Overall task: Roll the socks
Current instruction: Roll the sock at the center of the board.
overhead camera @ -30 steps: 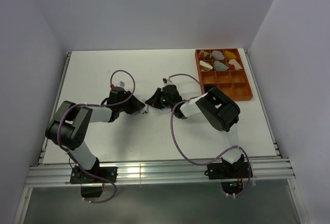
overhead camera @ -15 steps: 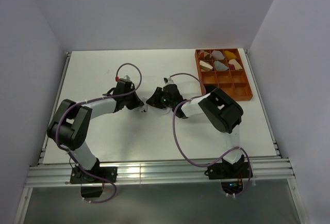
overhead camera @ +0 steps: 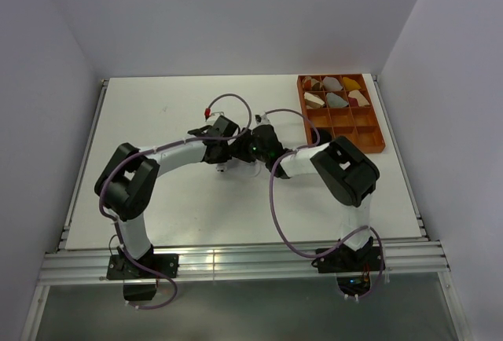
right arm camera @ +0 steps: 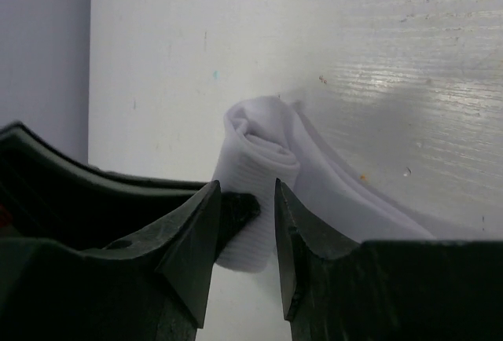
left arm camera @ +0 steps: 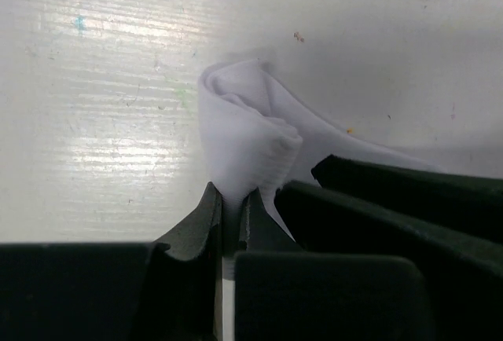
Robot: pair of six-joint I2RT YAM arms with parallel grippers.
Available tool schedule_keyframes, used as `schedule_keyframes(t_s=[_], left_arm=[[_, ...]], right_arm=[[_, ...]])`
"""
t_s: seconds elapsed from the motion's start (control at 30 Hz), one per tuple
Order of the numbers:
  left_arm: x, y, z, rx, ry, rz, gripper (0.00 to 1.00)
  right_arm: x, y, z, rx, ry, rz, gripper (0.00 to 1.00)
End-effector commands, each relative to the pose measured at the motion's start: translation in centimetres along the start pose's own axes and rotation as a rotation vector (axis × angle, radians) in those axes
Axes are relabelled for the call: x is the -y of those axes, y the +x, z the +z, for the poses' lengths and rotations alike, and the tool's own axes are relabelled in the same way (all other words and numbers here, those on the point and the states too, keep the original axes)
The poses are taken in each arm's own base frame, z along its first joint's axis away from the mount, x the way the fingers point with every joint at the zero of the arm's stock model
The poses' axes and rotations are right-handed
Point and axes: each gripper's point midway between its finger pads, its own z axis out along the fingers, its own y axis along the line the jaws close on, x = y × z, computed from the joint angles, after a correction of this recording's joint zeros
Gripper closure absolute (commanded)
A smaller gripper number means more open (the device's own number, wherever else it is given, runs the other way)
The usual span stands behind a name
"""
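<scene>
A white sock (left arm camera: 245,130) lies on the white table, its end rolled into a loose coil. My left gripper (left arm camera: 230,199) is shut on the ribbed fabric at the coil's near edge. My right gripper (right arm camera: 245,214) stands open, its jaws on either side of the same rolled end (right arm camera: 259,156) with gaps showing. One left fingertip (right arm camera: 238,204) pokes in between the right jaws. In the top view the left gripper (overhead camera: 233,151) and right gripper (overhead camera: 245,152) meet tip to tip at mid-table. A bit of the white sock (overhead camera: 225,167) shows just below them.
An orange divided tray (overhead camera: 357,135) stands at the back right, with several rolled bundles (overhead camera: 334,93) in its far compartments. Both arms' purple cables loop above the table near the grippers. Walls close in the left, back and right sides.
The left arm has turned its wrist beside the right gripper, and its jaws have closed on the white sock. The right gripper's jaws have opened from shut.
</scene>
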Motion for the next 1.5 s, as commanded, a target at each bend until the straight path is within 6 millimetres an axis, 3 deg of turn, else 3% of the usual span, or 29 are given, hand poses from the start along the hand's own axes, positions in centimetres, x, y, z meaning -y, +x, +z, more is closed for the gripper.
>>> schedule_keyframes(t_s=[0.0, 0.23, 0.4, 0.77, 0.87, 1.07, 1.1, 1.23, 1.47], left_arm=[[-2.0, 2.1, 0.0, -0.057, -0.103, 0.094, 1.0], [-1.3, 2.3, 0.0, -0.051, -0.078, 0.104, 1.0], [-1.0, 2.2, -0.2, -0.035, -0.056, 0.099, 1.0], [0.2, 2.3, -0.1, -0.021, 0.007, 0.1, 1.0], [0.8, 2.5, -0.1, -0.019, 0.03, 0.106, 1.0], [1.3, 2.4, -0.6, -0.004, 0.059, 0.083, 0.99], [1.5, 2.2, -1.0, 0.003, 0.073, 0.065, 0.97], [1.8, 1.6, -2.0, 0.016, 0.112, 0.019, 0.8], [0.7, 1.0, -3.7, 0.019, 0.212, -0.12, 0.56]], right_arm=[[-2.1, -1.9, 0.7, 0.031, -0.062, 0.024, 0.58], [-2.4, -2.0, 1.4, 0.01, -0.083, 0.037, 0.53], [-1.2, -0.5, 2.2, -0.046, -0.051, 0.063, 0.54], [-0.5, 1.3, 2.9, -0.127, -0.053, 0.083, 0.61], [-0.1, 1.7, 3.0, -0.142, -0.045, 0.082, 0.66], [1.3, 2.3, 2.8, -0.143, -0.027, 0.074, 0.94], [1.5, 2.2, 2.8, -0.14, -0.029, 0.073, 1.0], [2.1, 2.0, 2.5, -0.13, -0.03, 0.057, 1.0], [2.1, 2.1, 2.2, -0.133, -0.032, 0.042, 1.0]])
